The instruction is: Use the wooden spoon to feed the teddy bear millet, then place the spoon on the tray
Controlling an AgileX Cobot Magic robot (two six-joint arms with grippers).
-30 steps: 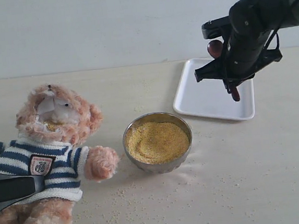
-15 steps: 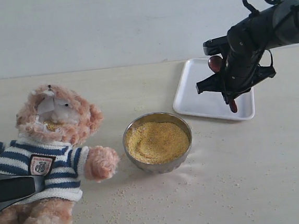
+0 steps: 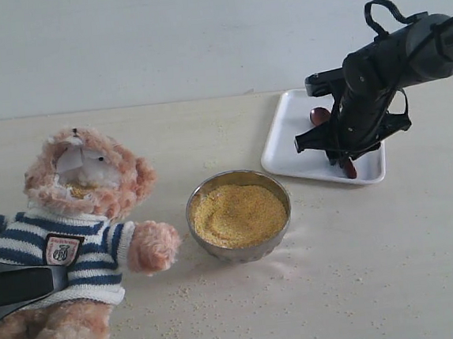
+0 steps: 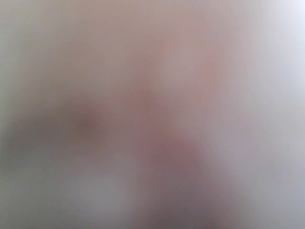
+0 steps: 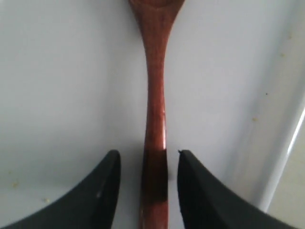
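My right gripper (image 5: 147,157) sits low over the tray (image 3: 286,148), jaws parted clear of the wooden spoon (image 5: 155,95) handle, so the spoon rests flat there unsupported. Whether the left gripper (image 3: 14,285) is open, I cannot tell.

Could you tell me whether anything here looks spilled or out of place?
Yes: stray millet is scattered on the table in front of the bowl, and some seems stuck by the bear's mouth. The left wrist view is wholly blurred.
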